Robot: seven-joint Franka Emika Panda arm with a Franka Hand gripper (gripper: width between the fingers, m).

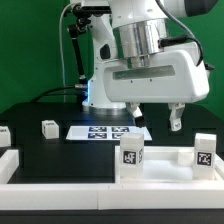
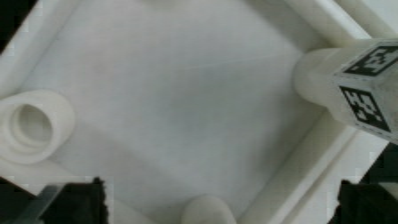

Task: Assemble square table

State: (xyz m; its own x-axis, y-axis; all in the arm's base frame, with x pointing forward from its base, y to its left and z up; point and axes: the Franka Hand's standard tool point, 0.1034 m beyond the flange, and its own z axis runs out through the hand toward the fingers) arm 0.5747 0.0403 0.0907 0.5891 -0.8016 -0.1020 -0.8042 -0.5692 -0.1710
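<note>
End effector [image 1: 158,118] wide open, empty, above square top [image 1: 165,170] at front of surface [image 1: 60,150]. Two upright legs [image 1: 131,157] on top, apparently fitted. Two loose legs [image 1: 48,127] still to mount.

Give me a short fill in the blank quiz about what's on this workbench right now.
1. The gripper has its jaws ____.
2. The marker board lies on a ____ surface.
3. The leg in the wrist view carries black-and-white ____.
4. The round socket in the square top holds ____ leg.
Missing words: open; black; tags; no.
</note>
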